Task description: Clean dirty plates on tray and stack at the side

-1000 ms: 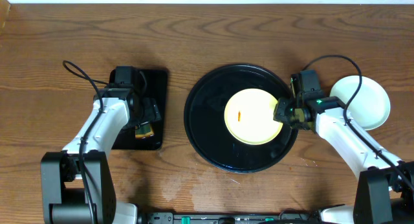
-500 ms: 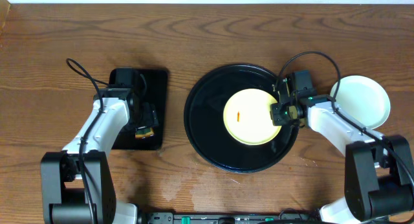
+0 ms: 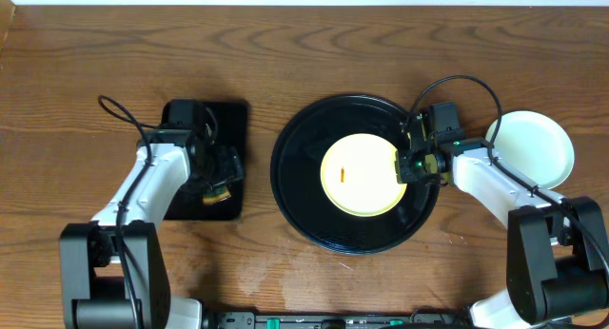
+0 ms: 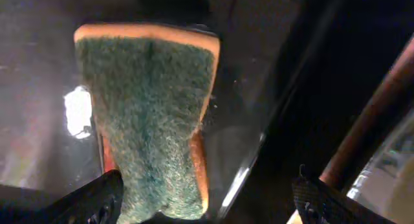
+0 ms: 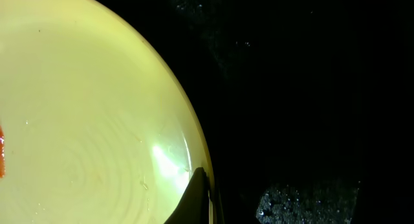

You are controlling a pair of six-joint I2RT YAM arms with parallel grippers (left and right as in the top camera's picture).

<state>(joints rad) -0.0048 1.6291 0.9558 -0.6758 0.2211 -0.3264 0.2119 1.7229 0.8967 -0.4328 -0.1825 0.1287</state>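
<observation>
- When this moment is set against the overhead view of a second ago, the left gripper [image 4: 207, 197] is found a little further right over the rectangular black tray [image 3: 235, 120]. Its jaws are kept spread as wide as before, and nothing is held between them.
- One sponge [image 4: 149, 120] is seen lying flat on that tray, green scouring side up. It is just ahead of the spread fingers and is not touched by them.
- The yellow plate [image 3: 360, 174] is now found slightly further left, near the middle of the round black tray [image 3: 304, 207]. Its orange smear [image 3: 342, 173] is carried left with it.
- The right gripper [image 3: 407, 165], part open a second ago, is now fully closed at the plate's right rim. In the wrist view one dark fingertip [image 5: 197, 195] is seen against that rim, but whether the rim is pinched cannot be told.
- The pale plate [image 3: 533, 148] is left where it was on the wooden table [image 3: 285, 44], just right of the round tray and partly covered by the right arm.
- Counted from left to right: one rectangular tray, one sponge, one round tray, one yellow plate with one smear, and one pale plate outline. Whether more plates lie beneath that outline cannot be told.
- Two arms are counted, one at each side.
</observation>
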